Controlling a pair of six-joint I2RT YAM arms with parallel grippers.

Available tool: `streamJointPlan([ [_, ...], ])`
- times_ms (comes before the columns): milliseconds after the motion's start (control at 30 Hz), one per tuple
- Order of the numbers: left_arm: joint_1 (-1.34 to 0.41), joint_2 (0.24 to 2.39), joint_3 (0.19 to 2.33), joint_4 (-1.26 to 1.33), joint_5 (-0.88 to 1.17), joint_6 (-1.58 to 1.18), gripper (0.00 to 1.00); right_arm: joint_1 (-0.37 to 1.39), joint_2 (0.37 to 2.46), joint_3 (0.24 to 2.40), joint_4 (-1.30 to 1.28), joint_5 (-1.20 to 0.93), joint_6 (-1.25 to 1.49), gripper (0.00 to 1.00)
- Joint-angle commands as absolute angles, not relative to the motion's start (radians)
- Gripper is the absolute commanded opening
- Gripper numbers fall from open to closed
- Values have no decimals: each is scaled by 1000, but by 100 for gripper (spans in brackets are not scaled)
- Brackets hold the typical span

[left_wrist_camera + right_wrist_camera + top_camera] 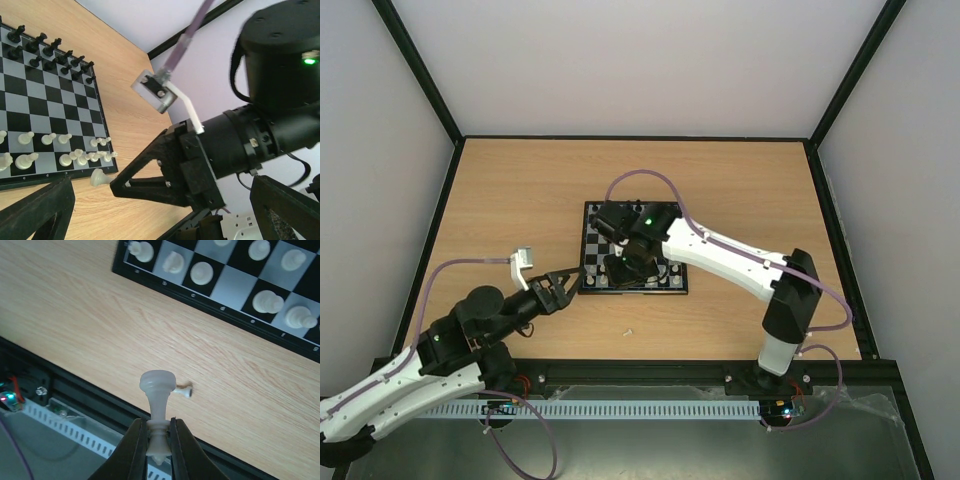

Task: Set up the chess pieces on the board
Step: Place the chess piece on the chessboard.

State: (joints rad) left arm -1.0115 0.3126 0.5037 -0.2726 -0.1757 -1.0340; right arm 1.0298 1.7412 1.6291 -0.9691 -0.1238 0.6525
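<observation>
Right gripper [153, 432]: jaws drawn in tight on the stem of a tall white piece [156, 390], which is held clear of the table [520, 190] with its wide base pointing away from the fingers. From above, this gripper hangs over the near half of the board [592, 240], though its tip is hidden under the wrist, so the exact square cannot be told. Left gripper [560, 280]: sits at the board's 8 o'clock corner with its fingers [37, 212] spread wide and nothing between them. White chess pieces [67, 159] stand in the two near rows, and black pieces [50, 50] in the two far rows. A loose white piece [628, 330] lies on its side on the table at 6 o'clock from the board, well apart from it.
</observation>
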Motion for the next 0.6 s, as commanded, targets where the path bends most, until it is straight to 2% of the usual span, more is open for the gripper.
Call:
streamJointPlan([
  [0, -1015, 279, 507, -322, -175, -988, 99, 998, 1807, 1685, -1132, -114, 606, 8],
  [567, -1015, 222, 490, -334, -173, -948, 99, 883, 2009, 1746, -1183, -127, 511, 8],
])
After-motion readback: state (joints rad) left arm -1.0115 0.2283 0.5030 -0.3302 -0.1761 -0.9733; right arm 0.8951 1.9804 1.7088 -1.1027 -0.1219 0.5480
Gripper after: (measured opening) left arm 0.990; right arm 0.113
